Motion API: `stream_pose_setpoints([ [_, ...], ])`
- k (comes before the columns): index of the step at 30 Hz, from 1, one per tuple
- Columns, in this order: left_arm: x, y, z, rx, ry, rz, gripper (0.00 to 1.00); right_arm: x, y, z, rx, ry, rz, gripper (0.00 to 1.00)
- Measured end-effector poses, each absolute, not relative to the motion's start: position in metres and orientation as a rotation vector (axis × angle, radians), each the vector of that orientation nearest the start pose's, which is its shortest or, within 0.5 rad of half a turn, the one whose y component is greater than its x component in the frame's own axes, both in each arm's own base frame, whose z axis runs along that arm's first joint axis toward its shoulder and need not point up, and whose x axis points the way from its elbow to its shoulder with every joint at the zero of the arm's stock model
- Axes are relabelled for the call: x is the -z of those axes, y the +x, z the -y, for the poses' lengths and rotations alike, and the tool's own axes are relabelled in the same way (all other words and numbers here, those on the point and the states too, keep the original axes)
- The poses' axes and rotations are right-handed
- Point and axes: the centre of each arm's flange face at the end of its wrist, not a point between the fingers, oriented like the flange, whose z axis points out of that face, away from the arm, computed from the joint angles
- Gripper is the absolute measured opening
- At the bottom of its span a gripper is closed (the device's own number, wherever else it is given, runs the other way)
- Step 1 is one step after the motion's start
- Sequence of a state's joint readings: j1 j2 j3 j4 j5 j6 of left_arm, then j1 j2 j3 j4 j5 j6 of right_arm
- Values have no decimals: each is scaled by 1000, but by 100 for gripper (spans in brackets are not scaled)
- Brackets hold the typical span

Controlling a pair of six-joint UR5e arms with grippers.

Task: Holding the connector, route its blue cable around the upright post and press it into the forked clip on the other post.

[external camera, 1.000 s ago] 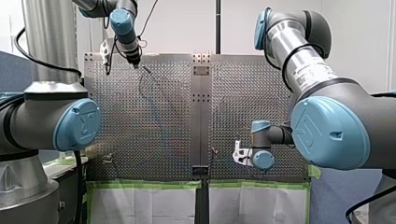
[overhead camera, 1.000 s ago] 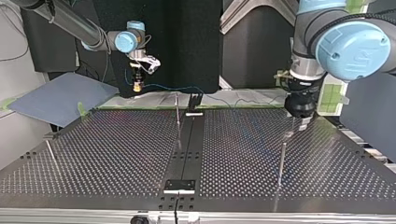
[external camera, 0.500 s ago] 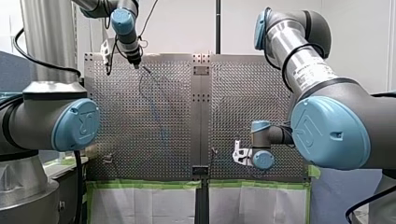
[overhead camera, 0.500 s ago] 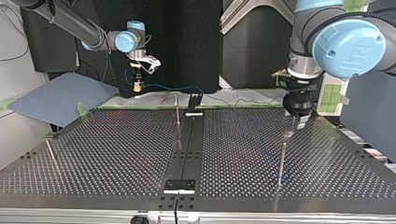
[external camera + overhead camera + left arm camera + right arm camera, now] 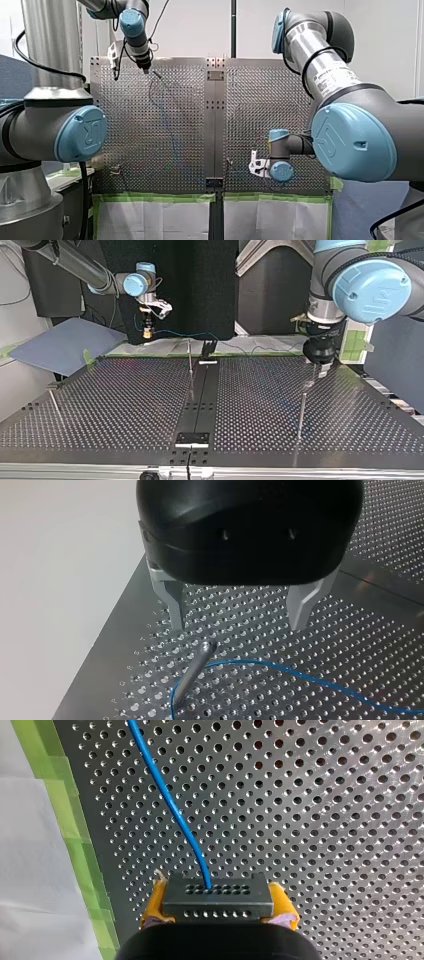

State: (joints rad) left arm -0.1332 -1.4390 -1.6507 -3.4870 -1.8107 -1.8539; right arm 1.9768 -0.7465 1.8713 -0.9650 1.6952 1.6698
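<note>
My right gripper has its yellow pads shut on a grey connector, held just above the plate's taped edge. The blue cable leaves the connector and runs across the perforated plate. In the left wrist view the cable bends around the foot of an upright metal post. My left gripper hangs open just above that post's tip, its metal fingers holding nothing. A second thin post stands by the middle strip; its top is too small to read.
Another slim post stands at the top view's left. A blue-grey sheet lies past the plate's far left corner there. Green tape and white paper border the front view's near edge. A dark centre strip splits the plate.
Almost nothing. My left arm has shifted very slightly above its post; my right gripper and the connector have stayed put.
</note>
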Motion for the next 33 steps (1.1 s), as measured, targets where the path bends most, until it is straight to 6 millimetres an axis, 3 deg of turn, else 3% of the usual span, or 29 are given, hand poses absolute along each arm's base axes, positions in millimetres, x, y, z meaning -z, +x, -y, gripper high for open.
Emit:
stream_pose_setpoints([
  [12,-485,386,168,35,-242,-1782,100,17,334,469,-1369,1513,1236,0],
  [21,-488,384,190,25,-137,-1721,100,17,334,469,-1369,1515,1239,0],
  [24,-479,381,199,6,-105,-1718,100,17,334,469,-1371,1512,1239,0],
  [33,-423,381,227,-79,-8,-1772,100,17,334,469,-1371,1513,1242,0],
])
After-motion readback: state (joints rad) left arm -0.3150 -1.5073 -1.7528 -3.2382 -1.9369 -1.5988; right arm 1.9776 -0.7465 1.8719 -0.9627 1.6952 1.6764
